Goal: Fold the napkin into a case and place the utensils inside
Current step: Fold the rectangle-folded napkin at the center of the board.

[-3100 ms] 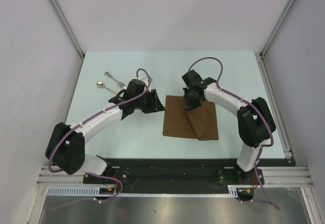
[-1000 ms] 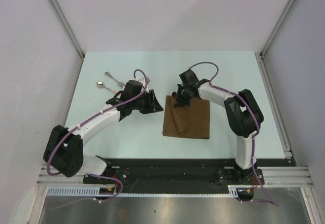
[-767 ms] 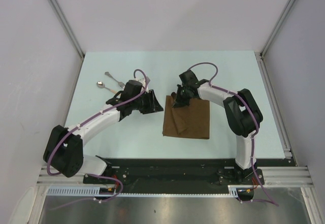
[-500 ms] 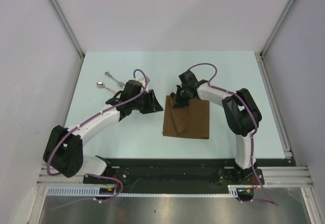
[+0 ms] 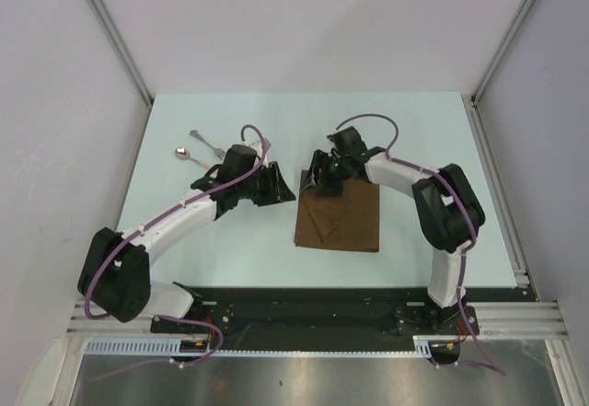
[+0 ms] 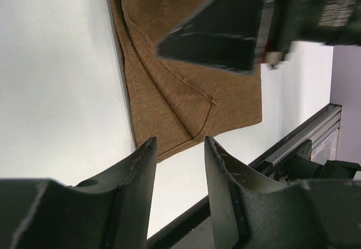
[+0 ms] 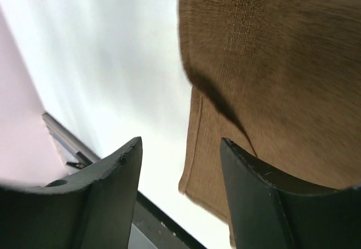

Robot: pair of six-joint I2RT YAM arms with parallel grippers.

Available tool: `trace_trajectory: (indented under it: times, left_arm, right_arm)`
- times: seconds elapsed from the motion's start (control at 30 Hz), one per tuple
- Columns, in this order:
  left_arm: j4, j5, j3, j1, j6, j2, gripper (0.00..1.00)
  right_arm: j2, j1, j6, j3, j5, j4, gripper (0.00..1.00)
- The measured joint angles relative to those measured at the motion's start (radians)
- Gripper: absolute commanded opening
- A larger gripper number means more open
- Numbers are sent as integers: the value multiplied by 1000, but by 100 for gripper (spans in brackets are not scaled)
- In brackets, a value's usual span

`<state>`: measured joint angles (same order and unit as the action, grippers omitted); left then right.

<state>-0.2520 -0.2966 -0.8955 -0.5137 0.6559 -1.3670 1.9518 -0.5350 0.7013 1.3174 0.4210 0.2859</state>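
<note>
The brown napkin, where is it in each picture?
Top external: the napkin lies flat, a little right of the table's middle.
Left wrist: it fills the upper middle.
Right wrist: it fills the upper right.
Shared landmark: the pale table along the napkin's edge shows in all three views.

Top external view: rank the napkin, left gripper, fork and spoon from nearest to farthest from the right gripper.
1. napkin: its far-left corner lies right at the right gripper.
2. left gripper: just left of the napkin.
3. fork and spoon: far left, beyond the left arm; too close to call between them.
</note>
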Motion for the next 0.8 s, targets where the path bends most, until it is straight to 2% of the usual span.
trace_trajectory:
  times: [0.13,0.2,0.23,0.4,0.53,0.7,0.8]
  left_arm:
    - [-2,-23,-19,-1,-3,-39,44]
    - [-3,-33,-47,-7,-10,-97,42]
    - [-2,-37,-52,-18,-10,-117,41]
    - [5,-56,-53,-85,0,-204,27]
    - [5,-47,-52,-121,10,-222,15]
    - [27,-18,-16,-126,19,-222,6]
    - [34,6,24,-126,26,-223,4]
  right_arm:
    - [-151,56,-55,-74,29,-3,58]
    - [-237,108,-88,-128,40,-11,51]
    - [-275,125,-101,-157,42,-13,44]
    - [-412,169,-135,-378,75,-70,34]
    - [-415,137,-137,-523,81,-94,17]
    - [-415,113,-137,-599,62,-140,16]
    - [-415,113,-137,-608,51,-178,14]
